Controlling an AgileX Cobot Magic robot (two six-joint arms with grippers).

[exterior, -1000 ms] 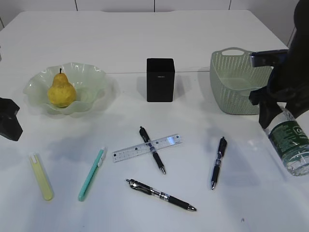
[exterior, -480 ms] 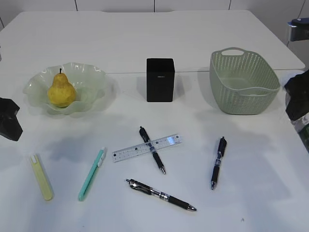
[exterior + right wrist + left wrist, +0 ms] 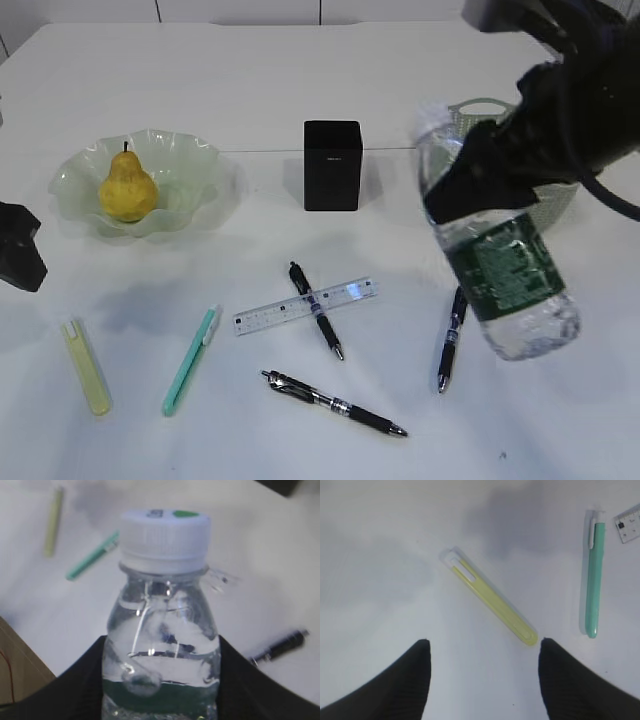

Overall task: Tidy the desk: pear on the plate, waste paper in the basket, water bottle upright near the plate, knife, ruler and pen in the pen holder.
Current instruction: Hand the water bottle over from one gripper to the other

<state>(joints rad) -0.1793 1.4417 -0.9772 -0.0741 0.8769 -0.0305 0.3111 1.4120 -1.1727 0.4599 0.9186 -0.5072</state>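
My right gripper (image 3: 478,185) is shut on the clear water bottle (image 3: 500,272) with the green label and holds it in the air, tilted, cap up-left, in front of the green basket (image 3: 482,106). In the right wrist view my fingers (image 3: 84,680) clamp the bottle (image 3: 162,630) below its white cap. The pear (image 3: 127,190) lies on the glass plate (image 3: 200,160). The black pen holder (image 3: 332,165) stands mid-table. The ruler (image 3: 305,305) lies across one pen (image 3: 318,312). My left gripper (image 3: 482,647) is open above the table by the yellow knife (image 3: 490,605). No waste paper shows.
Two more pens (image 3: 333,402) (image 3: 450,340) lie near the front. A green knife (image 3: 190,360) lies beside the yellow knife (image 3: 86,367); it also shows in the left wrist view (image 3: 592,580). My left arm (image 3: 20,260) is at the left edge.
My right arm swung out past the right edge with the bottle, then back in. The bottle is now higher, further left and close to the camera. The left arm has not moved.
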